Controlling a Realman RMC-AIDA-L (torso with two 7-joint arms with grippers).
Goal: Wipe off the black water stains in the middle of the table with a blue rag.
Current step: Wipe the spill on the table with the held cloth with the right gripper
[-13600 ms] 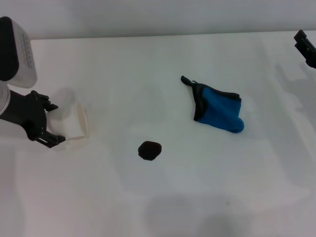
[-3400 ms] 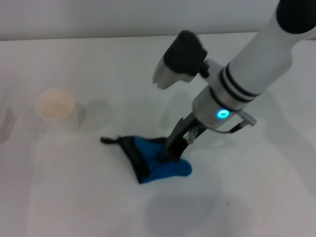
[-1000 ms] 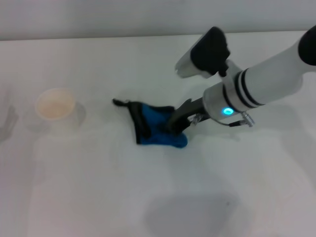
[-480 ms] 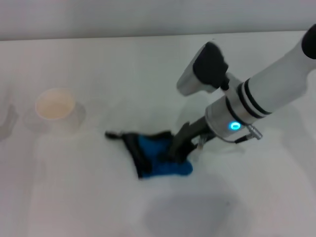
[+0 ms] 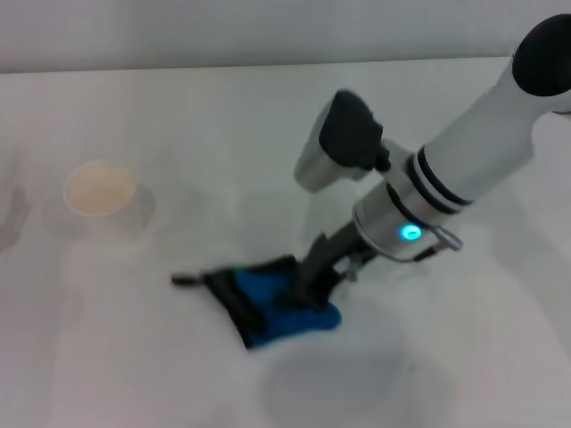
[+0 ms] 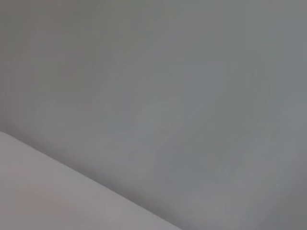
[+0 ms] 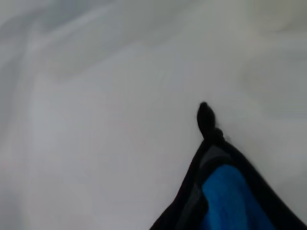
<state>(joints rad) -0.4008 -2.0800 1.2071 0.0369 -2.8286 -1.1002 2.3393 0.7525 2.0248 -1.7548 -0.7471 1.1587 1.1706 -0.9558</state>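
The right tool (image 5: pixel 314 283) presses down on the blue rag (image 5: pixel 278 308), pinching its cloth, at about 6 o'clock from the middle of the desk (image 5: pixel 178 107). The rag's black loop trails toward 9 o'clock. A white paper cup (image 5: pixel 100 198) stands well apart at 10 o'clock.

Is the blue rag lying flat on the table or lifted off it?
Flat on the table: the blue rag lies bunched under the right gripper pressing it.
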